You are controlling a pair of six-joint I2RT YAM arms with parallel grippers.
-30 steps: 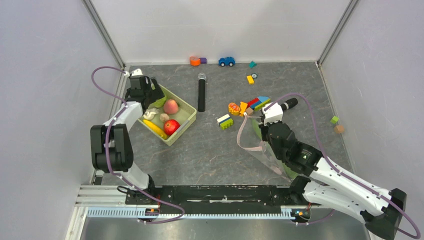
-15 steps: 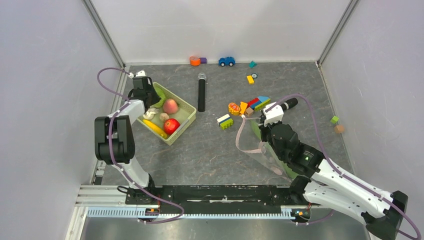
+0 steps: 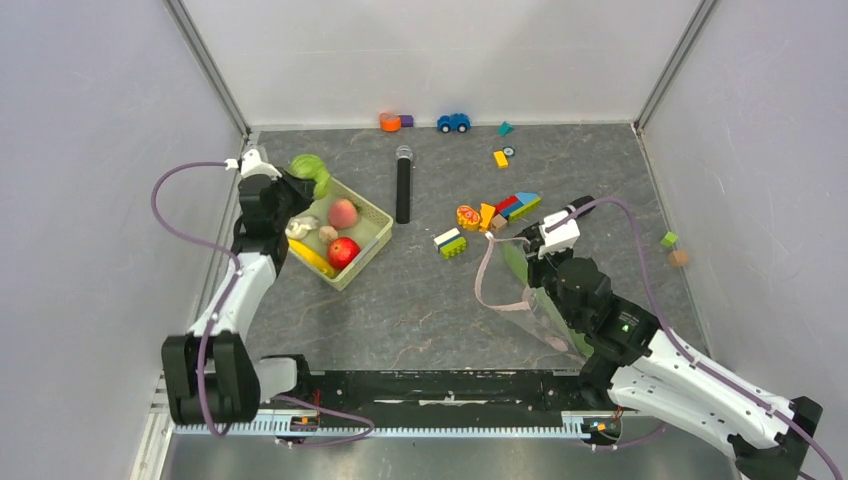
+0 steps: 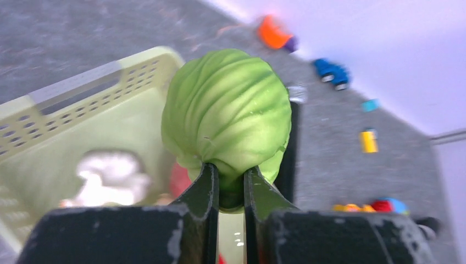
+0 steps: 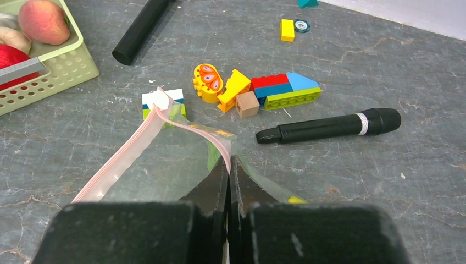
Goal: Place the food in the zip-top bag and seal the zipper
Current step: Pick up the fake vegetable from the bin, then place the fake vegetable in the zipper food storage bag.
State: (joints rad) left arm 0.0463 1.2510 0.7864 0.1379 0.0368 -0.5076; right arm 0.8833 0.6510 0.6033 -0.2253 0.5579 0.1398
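My left gripper (image 3: 298, 181) is shut on the green cabbage (image 3: 312, 170), pinching its base (image 4: 228, 110) in the air above the back corner of the pale green basket (image 3: 368, 215). A pinkish fruit (image 3: 343, 212), a red tomato (image 3: 343, 252) and a yellow banana (image 3: 308, 258) lie in the basket. My right gripper (image 5: 229, 162) is shut on the pink zipper (image 5: 126, 157) of the clear zip-top bag (image 3: 530, 305), holding its mouth up. Something green (image 5: 211, 157) shows through the bag.
Two black microphones (image 3: 403, 185) (image 5: 329, 127) lie on the grey table. Coloured blocks (image 5: 275, 91) sit just beyond the bag's mouth. A blue toy car (image 3: 453, 123) and small blocks line the back wall. Two small cubes (image 3: 674, 248) sit at the right.
The left gripper closed on the cabbage in the basket and lifted it up and back-left. The right gripper stayed shut on the bag's edge, shifting slightly.
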